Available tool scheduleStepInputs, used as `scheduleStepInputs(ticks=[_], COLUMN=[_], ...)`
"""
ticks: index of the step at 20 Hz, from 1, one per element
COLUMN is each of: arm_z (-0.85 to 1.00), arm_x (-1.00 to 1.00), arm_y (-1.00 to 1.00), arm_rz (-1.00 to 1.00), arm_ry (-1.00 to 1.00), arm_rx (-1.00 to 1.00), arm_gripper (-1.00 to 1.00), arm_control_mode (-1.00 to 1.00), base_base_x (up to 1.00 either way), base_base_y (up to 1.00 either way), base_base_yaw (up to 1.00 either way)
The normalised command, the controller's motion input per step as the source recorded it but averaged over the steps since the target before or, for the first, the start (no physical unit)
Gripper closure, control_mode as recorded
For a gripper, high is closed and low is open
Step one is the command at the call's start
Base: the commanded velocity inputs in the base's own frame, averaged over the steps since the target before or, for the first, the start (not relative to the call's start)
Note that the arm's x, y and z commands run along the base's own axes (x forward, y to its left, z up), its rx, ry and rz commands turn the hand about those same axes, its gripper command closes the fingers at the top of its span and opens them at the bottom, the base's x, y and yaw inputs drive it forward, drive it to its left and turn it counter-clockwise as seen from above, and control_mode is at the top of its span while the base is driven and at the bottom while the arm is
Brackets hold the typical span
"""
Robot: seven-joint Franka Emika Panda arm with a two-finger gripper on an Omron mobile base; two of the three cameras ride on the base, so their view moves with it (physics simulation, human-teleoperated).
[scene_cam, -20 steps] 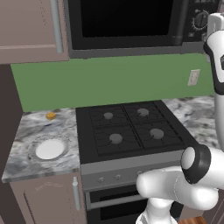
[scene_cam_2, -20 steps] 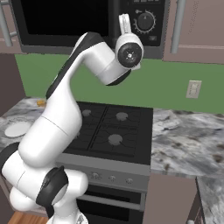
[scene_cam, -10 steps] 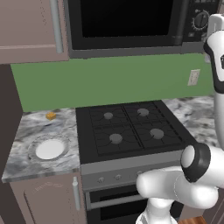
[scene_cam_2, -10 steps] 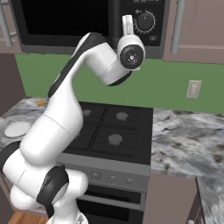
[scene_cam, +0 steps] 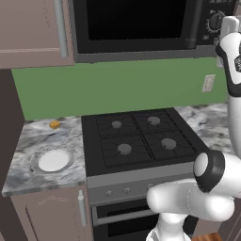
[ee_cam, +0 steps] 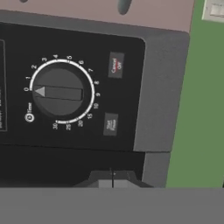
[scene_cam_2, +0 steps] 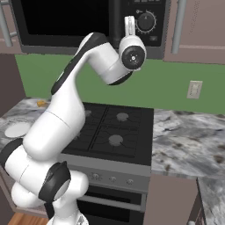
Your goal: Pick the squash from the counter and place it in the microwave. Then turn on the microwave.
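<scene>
Hand view: clenched, empty gripper (ee_cam: 113,176) at bottom centre faces the microwave (ee_cam: 162,87) control panel, round dial (ee_cam: 59,92) upper left

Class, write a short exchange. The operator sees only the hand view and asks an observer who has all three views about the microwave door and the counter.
Operator: I see the dial on the microwave. Is its door shut?
Observer: Yes. In the left base view the door sits flush and closed.
Operator: What is on the counter?
Observer: A white plate lies on the counter, left of the stove.
</scene>
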Motion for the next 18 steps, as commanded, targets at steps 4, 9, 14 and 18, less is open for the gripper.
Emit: scheduleStepInputs(ticks=[4,9,14,18], arm_z=[0.0,0.0,0.0,0.0], arm_x=[0.09,0.1,0.12,0.12], arm_y=[-0.06,-0.09,-0.07,-0.05], arm_rz=[0.0,0.0,0.0,0.0], arm_ry=[0.0,0.0,0.0,0.0], arm_rx=[0.04,0.05,0.04,0.04], arm_gripper=[1.0,1.0,1.0,1.0], arm_control_mode=[-1.0,-1.0,-1.0,-1.0], base_base_x=[0.0,0.0,0.0,0.0], base_base_y=[0.0,0.0,0.0,0.0], base_base_yaw=[0.0,0.0,0.0,0.0])
